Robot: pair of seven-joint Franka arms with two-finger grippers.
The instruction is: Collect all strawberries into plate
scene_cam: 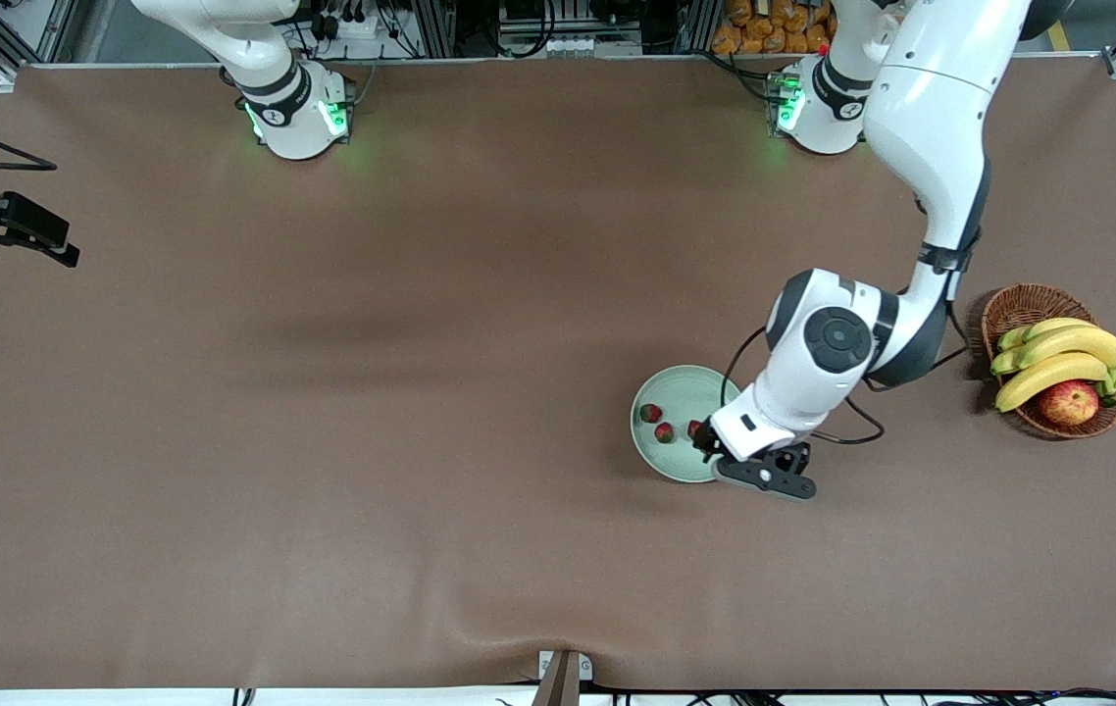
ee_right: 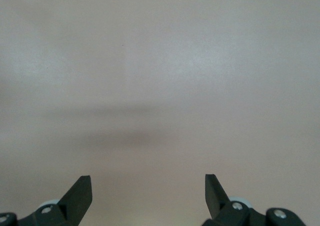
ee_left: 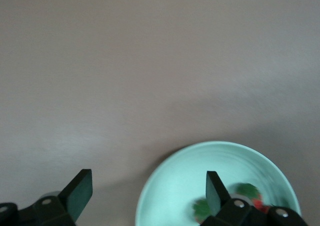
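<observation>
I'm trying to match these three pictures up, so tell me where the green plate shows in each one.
Front view: the plate lies on the brown table, nearer the left arm's end, with three strawberries in it and the open left claw over its rim.
Left wrist view: the plate sits at the lower edge.
Right wrist view: not in it.
Shared landmark: the brown table.

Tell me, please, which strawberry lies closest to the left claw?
The strawberry near the plate's middle, the rightmost in the front view, right beside the open left claw.
</observation>
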